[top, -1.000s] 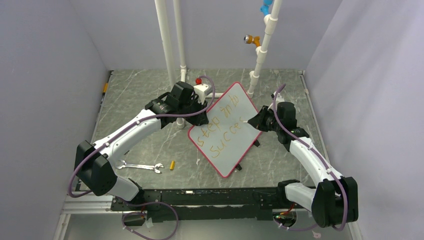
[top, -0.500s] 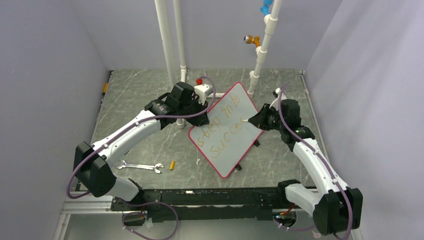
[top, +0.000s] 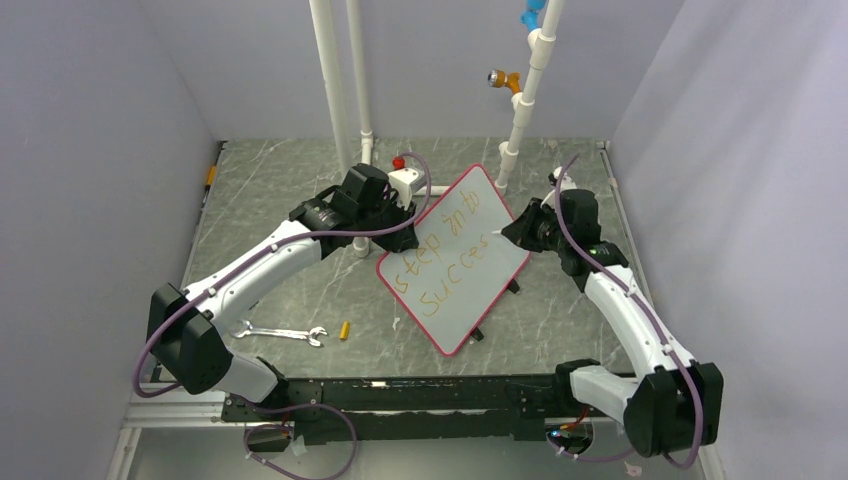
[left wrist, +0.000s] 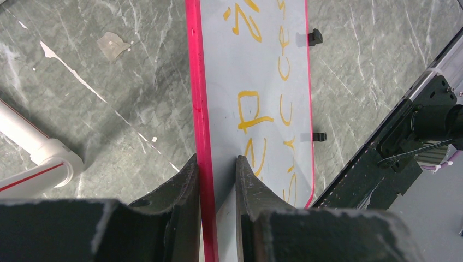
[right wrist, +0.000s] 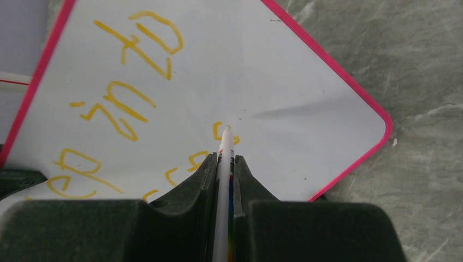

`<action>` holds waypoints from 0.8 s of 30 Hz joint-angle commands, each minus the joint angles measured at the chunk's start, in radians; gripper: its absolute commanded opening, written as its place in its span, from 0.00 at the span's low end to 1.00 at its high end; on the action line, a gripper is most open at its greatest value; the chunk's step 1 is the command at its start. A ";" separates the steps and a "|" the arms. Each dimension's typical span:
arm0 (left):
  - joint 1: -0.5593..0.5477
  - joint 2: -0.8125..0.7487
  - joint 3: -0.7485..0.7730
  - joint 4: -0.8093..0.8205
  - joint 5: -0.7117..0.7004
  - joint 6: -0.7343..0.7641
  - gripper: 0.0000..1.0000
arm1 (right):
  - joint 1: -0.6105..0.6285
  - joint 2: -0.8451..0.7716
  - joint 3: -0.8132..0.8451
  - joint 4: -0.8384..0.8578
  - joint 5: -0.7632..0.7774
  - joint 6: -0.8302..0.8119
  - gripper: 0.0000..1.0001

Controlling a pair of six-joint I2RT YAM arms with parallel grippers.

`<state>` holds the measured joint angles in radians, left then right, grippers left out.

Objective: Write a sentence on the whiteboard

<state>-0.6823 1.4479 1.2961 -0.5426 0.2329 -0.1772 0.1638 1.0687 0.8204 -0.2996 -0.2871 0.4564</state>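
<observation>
Pinching the pink edge of the whiteboard [left wrist: 218, 65], the left pincer [left wrist: 214, 161] is seen lower centre; a white marker [right wrist: 225, 147] is clamped by the right pincer [right wrist: 224, 159], tip at the orange sentence [top: 452, 258].

Grey marbled tabletop [top: 280, 190], 1 silver wrench [top: 281, 333] near its front left, small yellow cylinder [top: 345, 330] just beside it

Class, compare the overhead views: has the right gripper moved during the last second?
Yes. The right gripper, holding the marker, has shifted slightly across the whiteboard, away from the arm bases, toward the white pipe.
</observation>
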 commanded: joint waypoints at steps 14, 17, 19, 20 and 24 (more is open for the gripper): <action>-0.001 -0.018 -0.006 -0.022 -0.109 0.131 0.00 | -0.009 0.120 0.083 0.122 0.006 0.011 0.00; 0.000 -0.017 -0.004 -0.024 -0.114 0.132 0.00 | -0.010 0.133 0.095 0.122 0.010 0.003 0.00; 0.000 -0.019 -0.006 -0.023 -0.115 0.131 0.00 | -0.009 0.138 0.094 0.124 0.008 0.002 0.00; -0.001 -0.020 -0.006 -0.025 -0.114 0.132 0.00 | -0.009 0.140 0.091 0.127 0.009 0.004 0.00; -0.002 -0.021 -0.007 -0.023 -0.113 0.132 0.00 | -0.009 0.148 0.078 0.137 -0.006 0.007 0.00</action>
<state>-0.6823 1.4479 1.2964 -0.5426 0.2333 -0.1772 0.1593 1.2121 0.8715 -0.2211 -0.2886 0.4610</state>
